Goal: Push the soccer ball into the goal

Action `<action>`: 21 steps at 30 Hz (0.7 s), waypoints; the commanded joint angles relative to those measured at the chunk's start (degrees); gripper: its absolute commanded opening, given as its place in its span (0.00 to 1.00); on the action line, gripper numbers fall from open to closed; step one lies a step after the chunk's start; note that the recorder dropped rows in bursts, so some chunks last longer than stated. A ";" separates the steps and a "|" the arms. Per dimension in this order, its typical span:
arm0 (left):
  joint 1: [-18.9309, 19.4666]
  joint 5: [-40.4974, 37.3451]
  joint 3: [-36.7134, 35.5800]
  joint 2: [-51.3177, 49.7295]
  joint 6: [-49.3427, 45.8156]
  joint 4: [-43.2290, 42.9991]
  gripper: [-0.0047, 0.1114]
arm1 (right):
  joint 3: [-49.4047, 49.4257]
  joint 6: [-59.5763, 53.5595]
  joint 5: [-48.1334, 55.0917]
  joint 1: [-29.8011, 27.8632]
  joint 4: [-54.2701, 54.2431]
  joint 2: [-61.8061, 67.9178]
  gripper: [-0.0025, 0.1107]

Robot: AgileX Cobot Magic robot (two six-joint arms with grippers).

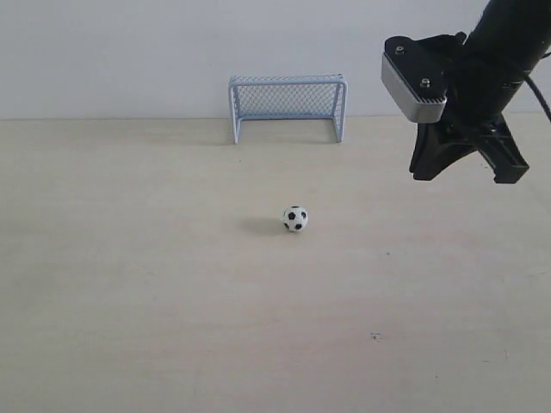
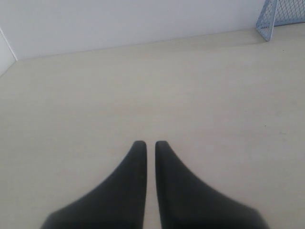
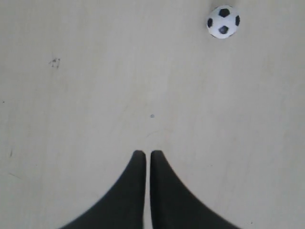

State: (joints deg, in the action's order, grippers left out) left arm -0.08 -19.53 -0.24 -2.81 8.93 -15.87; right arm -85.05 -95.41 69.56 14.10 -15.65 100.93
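The soccer ball is a tiny white ball with black patches, resting on the pale table near the middle, well in front of the goal. That goal has a pale blue frame and mesh netting and stands at the back against the wall. My right gripper hangs above the table at the upper right, off to the ball's right and apart from it. In the right wrist view the right gripper is shut and empty, with the ball ahead and off to one side. The left gripper is shut and empty; a goal corner shows far off.
A white wall runs behind the goal. A small dark speck marks the table near the front right. The left arm is outside the exterior view.
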 commanded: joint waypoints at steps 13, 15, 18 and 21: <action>-0.45 0.19 0.24 -0.31 0.53 -0.02 0.09 | 7.46 -1.63 0.40 -13.22 -4.92 -10.08 0.02; -0.45 0.19 0.24 -0.31 0.53 -0.02 0.09 | 7.81 -2.79 0.40 -15.59 -7.41 -10.97 0.02; -0.45 0.19 0.24 -0.31 0.53 -0.02 0.09 | 7.94 -3.54 0.40 -18.38 -9.08 -11.64 0.02; -0.45 0.19 0.24 -0.31 0.53 -0.02 0.09 | 7.94 -3.65 0.40 -20.62 -9.62 -12.21 0.02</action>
State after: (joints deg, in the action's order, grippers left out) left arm -0.08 -19.53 -0.24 -2.81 8.93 -15.87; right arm -77.32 -98.25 69.69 -4.57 -24.06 89.82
